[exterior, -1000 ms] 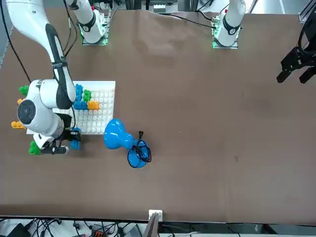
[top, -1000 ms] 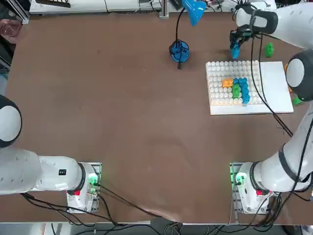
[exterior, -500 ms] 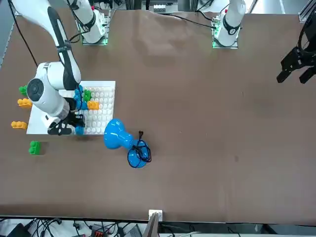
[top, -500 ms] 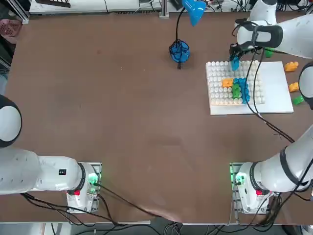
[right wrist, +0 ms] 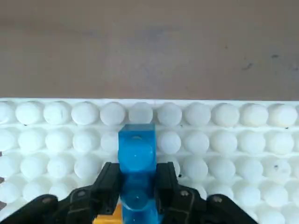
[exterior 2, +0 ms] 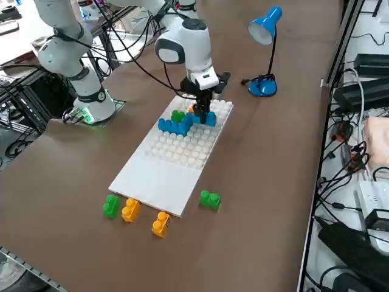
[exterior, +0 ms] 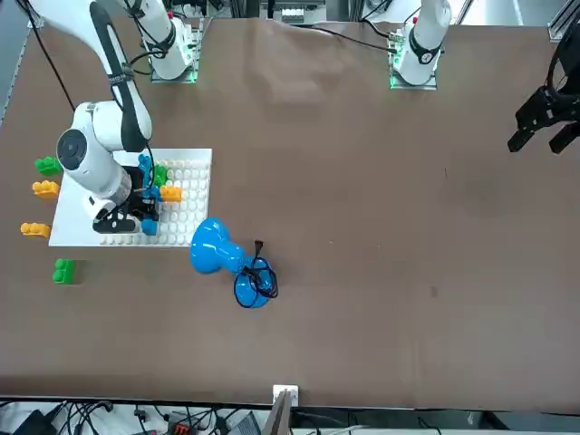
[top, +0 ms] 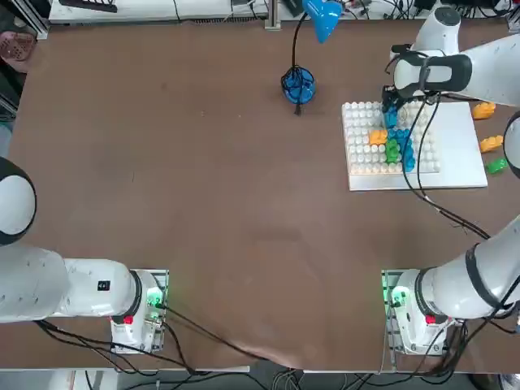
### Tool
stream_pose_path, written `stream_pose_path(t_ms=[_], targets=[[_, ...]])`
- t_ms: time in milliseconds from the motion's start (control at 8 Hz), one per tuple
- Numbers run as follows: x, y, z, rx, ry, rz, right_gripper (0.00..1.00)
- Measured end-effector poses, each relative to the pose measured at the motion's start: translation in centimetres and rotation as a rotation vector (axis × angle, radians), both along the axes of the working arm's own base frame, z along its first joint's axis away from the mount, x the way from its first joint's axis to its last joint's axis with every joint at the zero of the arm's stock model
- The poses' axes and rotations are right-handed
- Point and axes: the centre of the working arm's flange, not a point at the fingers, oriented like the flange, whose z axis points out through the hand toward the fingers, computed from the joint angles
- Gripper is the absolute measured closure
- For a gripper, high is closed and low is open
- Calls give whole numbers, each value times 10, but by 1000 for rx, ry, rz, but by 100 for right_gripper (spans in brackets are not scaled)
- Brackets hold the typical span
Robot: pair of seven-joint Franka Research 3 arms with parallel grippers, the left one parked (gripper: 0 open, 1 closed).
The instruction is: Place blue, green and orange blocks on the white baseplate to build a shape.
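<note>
My right gripper (top: 391,114) is shut on a blue block (right wrist: 136,154), which lies level between the fingers (right wrist: 110,181). The block (exterior 2: 205,118) hangs low over the studded part of the white baseplate (top: 455,154), a few rows in from its far edge. Right beside it on the plate sits a built cluster of an orange block (top: 377,137), a green block (top: 392,150) and blue blocks (top: 405,152). I cannot tell whether the held block touches the studs.
Loose blocks lie off the plate's smooth end: two orange (exterior 2: 130,210) (exterior 2: 160,223), a green (exterior 2: 111,205), and another green (exterior 2: 209,199) by the far corner. A blue desk lamp (top: 298,84) stands left of the plate, its head (top: 322,18) raised.
My right gripper carried the blue block from beyond the plate's far edge to over the studs, ending next to the built cluster. The loose blocks are uncovered again.
</note>
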Motion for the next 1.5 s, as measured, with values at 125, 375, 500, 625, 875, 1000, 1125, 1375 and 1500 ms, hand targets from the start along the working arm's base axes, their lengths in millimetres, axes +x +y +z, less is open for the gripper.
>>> stream_pose_path(t_ms=[125, 375, 500, 625, 875, 1000, 1125, 1375, 1500], targets=[[-1, 0, -1, 0, 1, 0, 63], [-2, 0, -3, 0, 4, -2, 63], [-5, 0, -6, -1, 11, -2, 63], [-7, -1, -8, -1, 12, -2, 63], [-8, 0, -9, -1, 10, 0, 63], [-8, 1, -9, -1, 7, 1, 63], [-9, 2, -10, -1, 3, 3, 63], [-9, 3, -11, -1, 1, 4, 63], [-9, 3, -11, -1, 1, 4, 63]])
